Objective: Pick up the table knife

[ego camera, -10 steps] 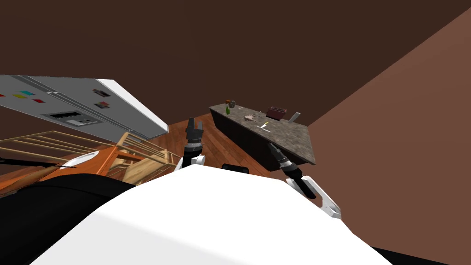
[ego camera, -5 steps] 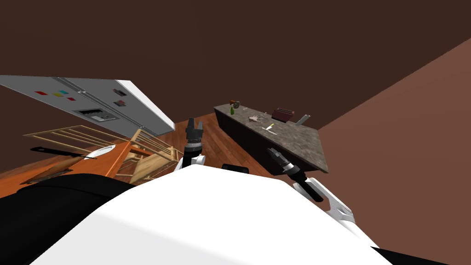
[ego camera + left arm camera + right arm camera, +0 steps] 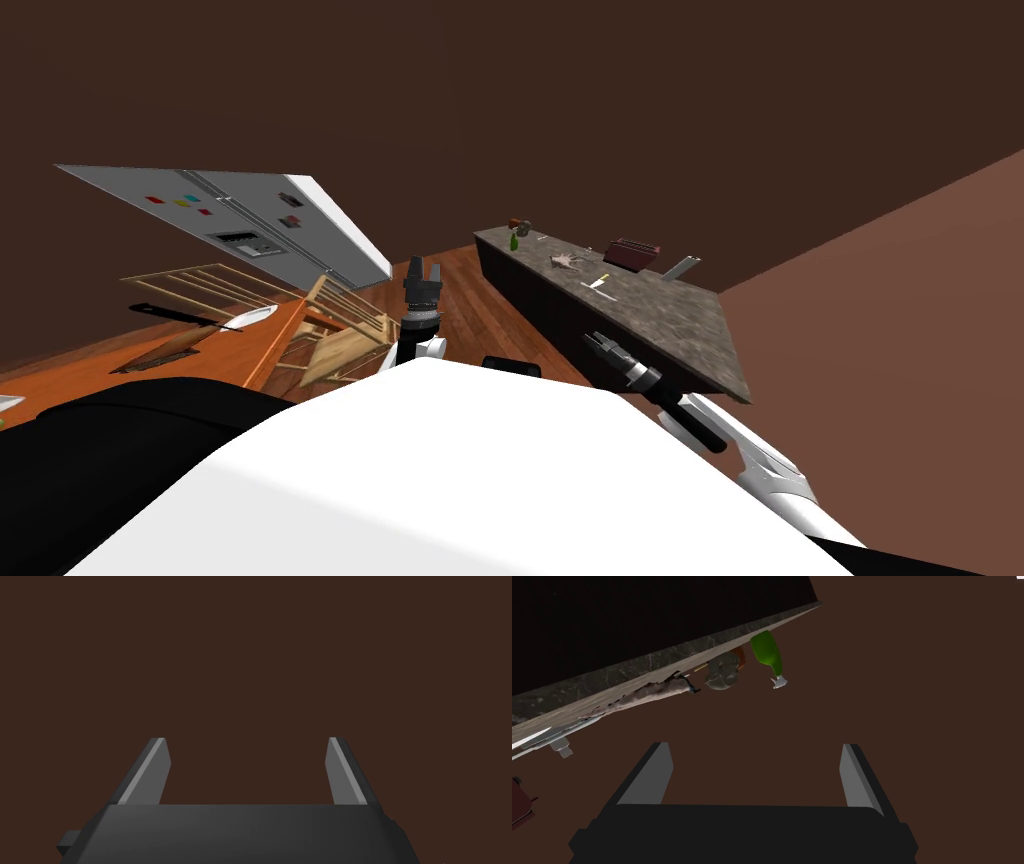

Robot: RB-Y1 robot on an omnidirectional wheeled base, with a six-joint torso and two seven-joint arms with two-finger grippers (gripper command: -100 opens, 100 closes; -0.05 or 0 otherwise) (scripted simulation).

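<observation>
Small pale knife with a yellowish handle (image 3: 597, 283) lay on the speckled grey stone counter (image 3: 690, 335), well apart from both grippers. Right gripper (image 3: 592, 340) pointed low toward the counter, fingers apart. Left gripper (image 3: 424, 266) was raised, fingers apart. Knife too small for detail.

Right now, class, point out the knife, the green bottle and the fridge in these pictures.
knife (image 3: 597, 283), head view, where blade meets handle.
bottle (image 3: 766, 648), right wrist view, on its green body.
fridge (image 3: 250, 212), head view, on the grey door front.
</observation>
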